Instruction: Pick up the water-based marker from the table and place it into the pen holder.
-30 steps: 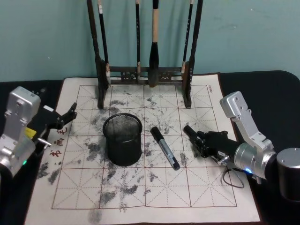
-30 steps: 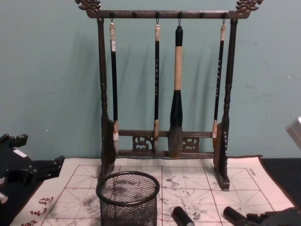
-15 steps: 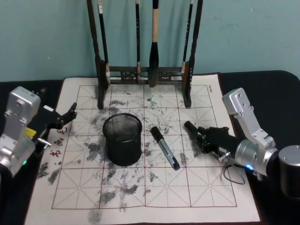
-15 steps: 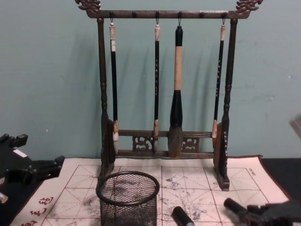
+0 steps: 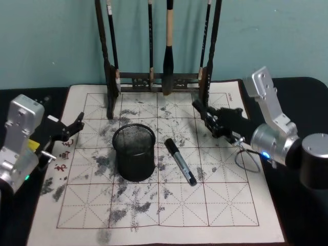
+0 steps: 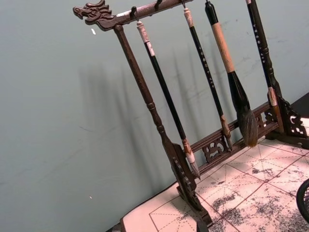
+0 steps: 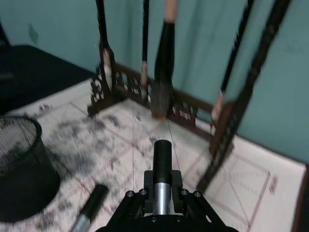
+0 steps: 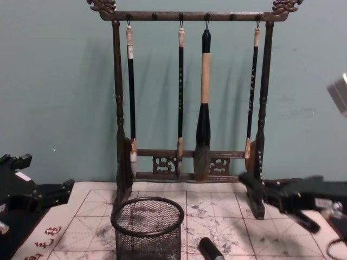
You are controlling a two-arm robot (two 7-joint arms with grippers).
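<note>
— Black marker (image 5: 180, 161) lies on the ink-stained calligraphy mat (image 5: 225, 205), just right of the wire-mesh pen holder (image 5: 134, 152). And the arms?

— Right gripper (image 5: 201, 110) hangs raised beside the brush rack (image 5: 159, 77), its fingers together on a black-and-silver cylinder (image 7: 162, 176). Left gripper (image 5: 77, 124) sits parked at the mat's left edge, fingers apart. Red characters (image 5: 63, 155) there are unreadable.

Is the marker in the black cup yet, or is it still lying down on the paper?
Not in yet. The marker lies flat on the paper mat, beside the pen holder, with nothing gripping it.
</note>
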